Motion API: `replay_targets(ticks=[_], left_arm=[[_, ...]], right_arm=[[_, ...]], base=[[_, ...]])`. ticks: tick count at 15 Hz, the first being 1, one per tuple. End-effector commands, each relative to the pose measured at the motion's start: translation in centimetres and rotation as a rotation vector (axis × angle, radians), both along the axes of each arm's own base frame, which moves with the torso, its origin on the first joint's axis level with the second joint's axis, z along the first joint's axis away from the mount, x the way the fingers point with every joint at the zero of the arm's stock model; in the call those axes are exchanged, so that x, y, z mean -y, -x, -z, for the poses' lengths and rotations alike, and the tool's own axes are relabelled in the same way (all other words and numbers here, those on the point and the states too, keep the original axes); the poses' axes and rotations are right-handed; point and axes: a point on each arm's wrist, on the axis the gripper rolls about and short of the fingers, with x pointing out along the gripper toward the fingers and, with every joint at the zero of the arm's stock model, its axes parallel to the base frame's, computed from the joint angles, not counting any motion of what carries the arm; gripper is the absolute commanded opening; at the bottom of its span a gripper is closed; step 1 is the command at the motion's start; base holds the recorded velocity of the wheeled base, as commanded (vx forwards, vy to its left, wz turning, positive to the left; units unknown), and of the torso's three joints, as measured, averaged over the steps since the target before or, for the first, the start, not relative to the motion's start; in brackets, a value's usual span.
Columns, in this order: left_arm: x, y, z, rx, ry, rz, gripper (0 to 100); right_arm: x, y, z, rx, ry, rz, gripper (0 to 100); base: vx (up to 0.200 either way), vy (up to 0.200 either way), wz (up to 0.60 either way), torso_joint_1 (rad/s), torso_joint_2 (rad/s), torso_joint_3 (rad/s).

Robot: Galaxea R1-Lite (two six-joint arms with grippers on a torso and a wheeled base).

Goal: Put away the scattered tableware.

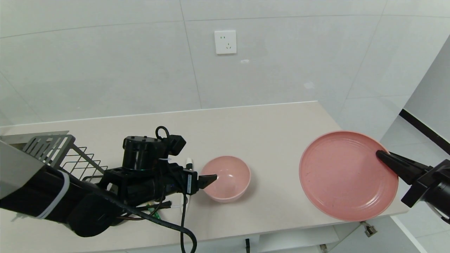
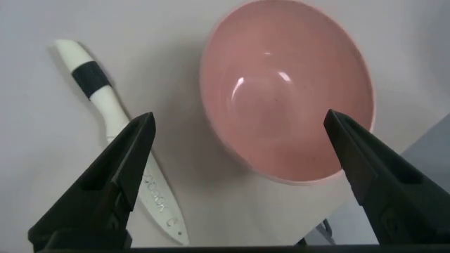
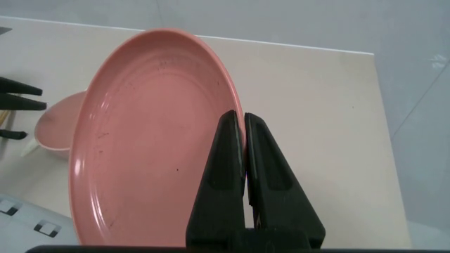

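The left gripper hovered with fingers spread wide. The pink bowl sat on the counter directly ahead, largely between them (the left arm was nearer). The right gripper was clamped on the rim of the pink plate, tilted over the counter's right end.

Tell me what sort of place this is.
Most likely a kitchen, perhaps a test one. A pale countertop runs along a tiled wall with a socket. A wire dish rack stands on it, and the tableware in view is a pink bowl and a pink plate.
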Motion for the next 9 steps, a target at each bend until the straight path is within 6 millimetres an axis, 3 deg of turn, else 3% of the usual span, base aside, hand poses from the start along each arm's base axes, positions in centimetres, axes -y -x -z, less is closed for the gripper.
replay_targets(ticks=[1, 5, 9], left_arm=[[0.4, -0.3, 1.0, -0.027, -0.013, 0.003, 100], [0.5, -0.6, 1.7, -0.046, -0.02, 0.003, 100], [1.4, -2.2, 3.0, -0.08, 0.001, -0.013, 100]], right_arm=[[0.0, -0.1, 0.2, -0.009, 0.003, -0.002, 0], [0.0, -0.1, 0.3, -0.015, 0.004, -0.002, 0], [0.0, -0.2, 0.4, -0.02, 0.005, -0.002, 0]], base=[[0.0, 0.0, 0.0, 0.0, 0.0, 0.0], [0.0, 0.0, 0.0, 0.0, 0.0, 0.0], [0.0, 0.0, 0.0, 0.0, 0.0, 0.0]])
